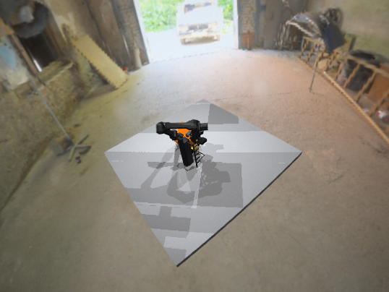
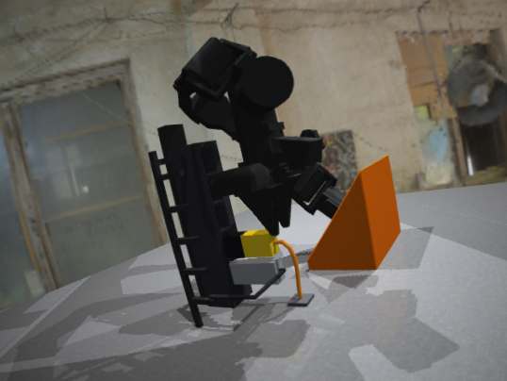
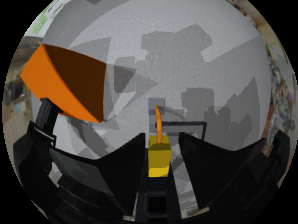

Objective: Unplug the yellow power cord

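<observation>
The yellow plug point(image 1: 195, 148) point(image 2: 256, 244) point(image 3: 159, 162) sits at the side of the upright black power strip point(image 1: 186, 155) point(image 2: 198, 226), with a dark part between them. Its orange-looking cord point(image 2: 296, 269) point(image 3: 158, 125) bends down to a small grey plate point(image 2: 302, 300) point(image 3: 156, 104). My gripper point(image 2: 280, 229) point(image 3: 162, 137) is partly open and empty. It points down, with its fingertips close to the plug's top at the cord end in the exterior view. In the wrist view the plug shows between the fingers, with a gap on both sides. The top view shows the fingertips too small to judge.
A grey block point(image 2: 254, 273) sits on the strip just below the yellow plug. A thin black ladder-like rack point(image 2: 174, 236) stands beside the strip, with a bar running out low down. An orange wedge point(image 1: 182, 134) point(image 2: 363, 222) point(image 3: 75, 90) stands at the arm's base.
</observation>
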